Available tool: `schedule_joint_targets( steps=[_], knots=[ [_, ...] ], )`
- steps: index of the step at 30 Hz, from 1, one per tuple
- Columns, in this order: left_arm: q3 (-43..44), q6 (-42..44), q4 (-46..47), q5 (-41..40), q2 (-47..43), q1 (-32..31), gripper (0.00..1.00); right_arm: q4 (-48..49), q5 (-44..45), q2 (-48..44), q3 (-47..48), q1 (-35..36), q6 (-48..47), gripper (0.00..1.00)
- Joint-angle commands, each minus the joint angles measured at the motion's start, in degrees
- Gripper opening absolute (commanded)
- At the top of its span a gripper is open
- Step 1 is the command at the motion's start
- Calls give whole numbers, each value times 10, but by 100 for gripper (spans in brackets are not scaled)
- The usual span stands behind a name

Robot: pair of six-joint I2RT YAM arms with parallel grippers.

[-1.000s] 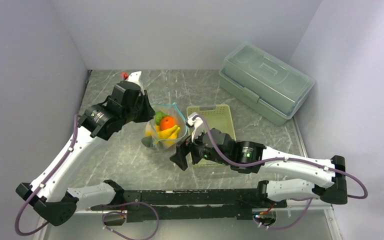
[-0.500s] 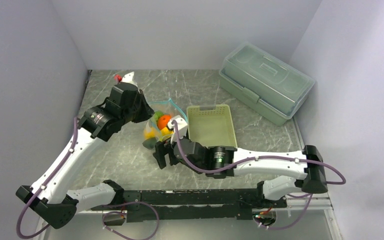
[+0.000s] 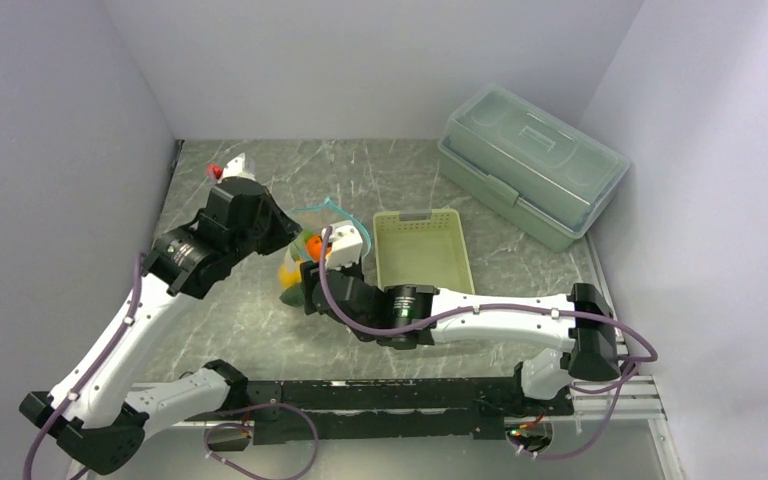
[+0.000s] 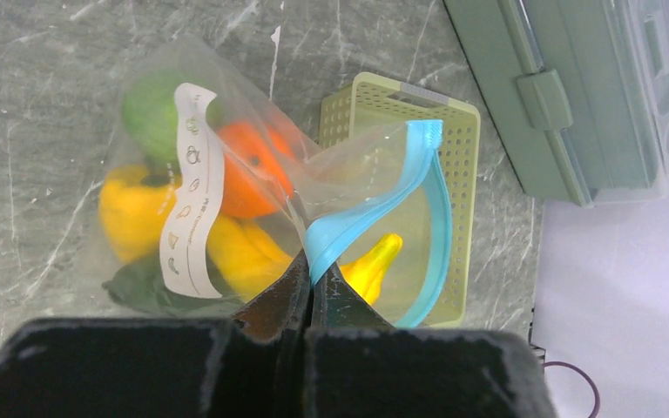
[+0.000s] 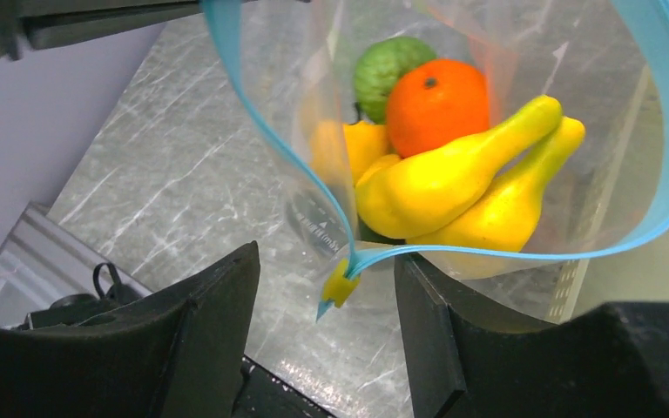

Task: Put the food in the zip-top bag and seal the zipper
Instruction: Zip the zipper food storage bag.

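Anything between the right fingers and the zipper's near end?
Nothing visible. The zipper end hangs free in the gap between the open fingers of the right gripper; the bananas sit farther inside the bag.

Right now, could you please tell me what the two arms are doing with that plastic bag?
The left gripper is pinched shut on the light blue zipper strip of the clear crinkly zip-top bag. The toy fruits and vegetables are inside. The right gripper, open, straddles the strip's end; the mouth is unsealed.
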Motion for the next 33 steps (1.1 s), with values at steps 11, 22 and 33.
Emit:
schedule_joint_targets(
  steps=[11, 22, 33],
  knots=[
    [-1, -19, 15, -7, -39, 2, 0, 26, 24, -8, 3, -17, 4, 32],
    [-20, -10, 22, 9, -36, 2, 0, 57, 26, -51, -38, -17, -57, 0],
    [-33, 17, 29, 13, -35, 2, 46, 79, -36, -101, -64, -23, -200, 0]
  ],
)
